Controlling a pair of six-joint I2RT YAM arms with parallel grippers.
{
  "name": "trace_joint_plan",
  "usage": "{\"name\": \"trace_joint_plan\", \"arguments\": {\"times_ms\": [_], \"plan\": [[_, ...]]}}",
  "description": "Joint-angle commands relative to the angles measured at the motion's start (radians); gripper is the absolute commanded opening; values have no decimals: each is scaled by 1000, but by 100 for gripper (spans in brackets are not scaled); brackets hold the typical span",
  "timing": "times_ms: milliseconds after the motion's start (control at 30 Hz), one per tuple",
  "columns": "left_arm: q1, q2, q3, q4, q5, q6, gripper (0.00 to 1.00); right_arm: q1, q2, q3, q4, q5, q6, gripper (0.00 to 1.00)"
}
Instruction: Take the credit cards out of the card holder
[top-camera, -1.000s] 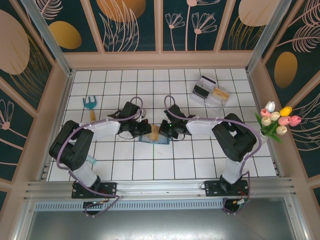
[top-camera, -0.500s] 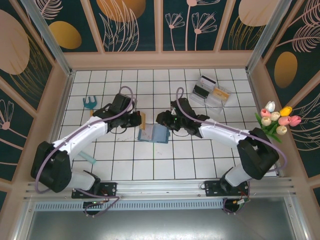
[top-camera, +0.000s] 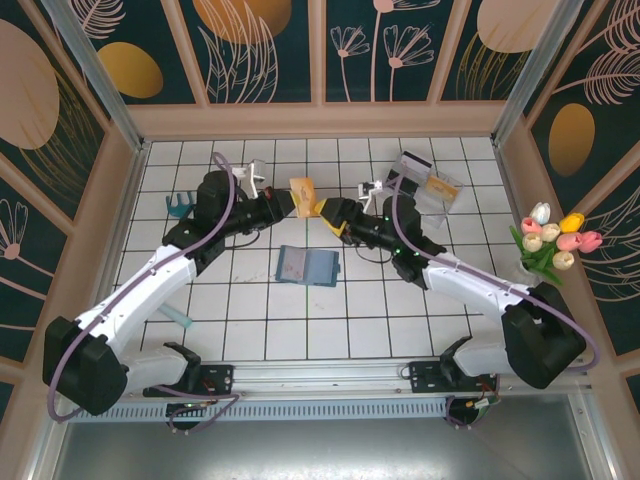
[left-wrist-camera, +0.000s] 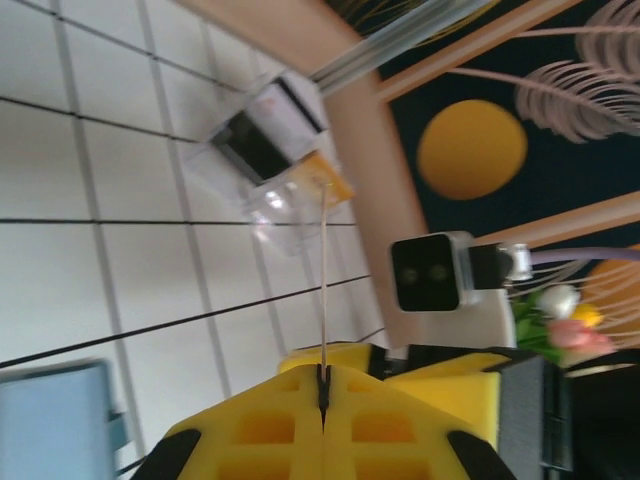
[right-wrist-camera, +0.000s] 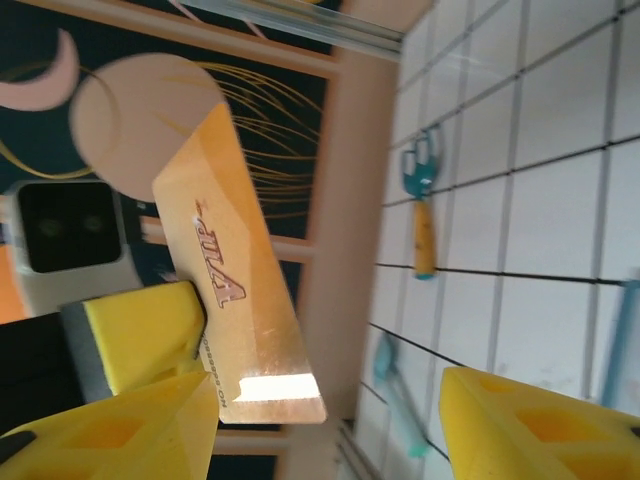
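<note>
Yellow-orange credit card (top-camera: 303, 189) hangs above the far tiles (top-camera: 330, 160), beyond the card holder (top-camera: 308, 266), pinched by the left gripper (top-camera: 287, 203). The right gripper (top-camera: 328, 209) has its jaws spread around it. An early release would likely drop it.

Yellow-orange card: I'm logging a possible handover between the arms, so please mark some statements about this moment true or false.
1. The left claw is shut on the yellow-orange card. True.
2. The right claw has its jaws open, next to that card. True.
3. The right claw holds the wallet up off the table. False: the card holder lies open on the tiles, with neither claw on it.
4. The garden tool lies inside the tray. False: the teal garden fork lies on the tiles at the far left, and the clear tray sits at the far right.
</note>
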Motion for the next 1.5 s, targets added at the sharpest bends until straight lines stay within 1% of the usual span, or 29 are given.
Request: {"name": "trace_joint_plan", "arguments": {"times_ms": [0, 67, 133, 233, 300, 433, 500, 633, 733, 800, 933, 1000, 1067, 1100, 1167, 1233, 1300, 1333, 1400, 1467], "plan": [[6, -40, -8, 196, 81, -157, 6, -24, -20, -14, 263, -90, 170, 57], [6, -47, -32, 269, 96, -224, 6, -26, -20, -13, 304, -94, 208, 52], [6, -47, -55, 351, 125, -289, 6, -26, -24, 1, 300, -95, 221, 48], [6, -53, -72, 403, 141, -336, 6, -31, -29, 24, 296, -95, 222, 41], [7, -58, -74, 400, 138, -339, 7, -32, -24, 42, 283, -100, 222, 36], [6, -56, -78, 420, 160, -361, 6, -30, 0, 95, 241, -128, 206, 22], [6, -55, -79, 425, 165, -368, 7, -30, 3, 108, 236, -129, 198, 18], [8, -62, -78, 417, 157, -371, 6, -36, 1, 104, 235, -128, 197, 13], [8, -63, -76, 401, 154, -375, 7, -41, 1, 109, 231, -147, 185, 7], [10, -61, -69, 393, 154, -378, 7, -46, -3, 106, 226, -156, 179, 5], [10, -60, -64, 374, 150, -380, 10, -63, -28, 97, 199, -168, 157, 0], [11, -60, -68, 361, 140, -381, 15, -79, -42, 96, 176, -181, 137, 0], [16, -60, -65, 328, 119, -370, 25, -86, -52, 104, 129, -198, 99, 0], [18, -58, -60, 292, 103, -351, 31, -117, -57, 118, 88, -210, 64, 0], [28, -48, -41, 189, 71, -302, 48, -145, -61, 159, -43, -228, -35, 0], [40, -37, -36, 91, 34, -254, 60, -173, -59, 242, -308, -214, -207, 0], [54, -24, -56, 59, 13, -238, 67, -210, -49, 301, -503, -203, -354, 0], [65, -13, -64, 35, 3, -229, 70, -240, -44, 322, -568, -208, -415, 0], [81, 4, -81, -5, -29, -201, 74, -304, -36, 354, -656, -200, -499, 0], [89, 15, -85, -57, -97, -162, 81, -371, -31, 371, -698, -182, -572, 0]]}}
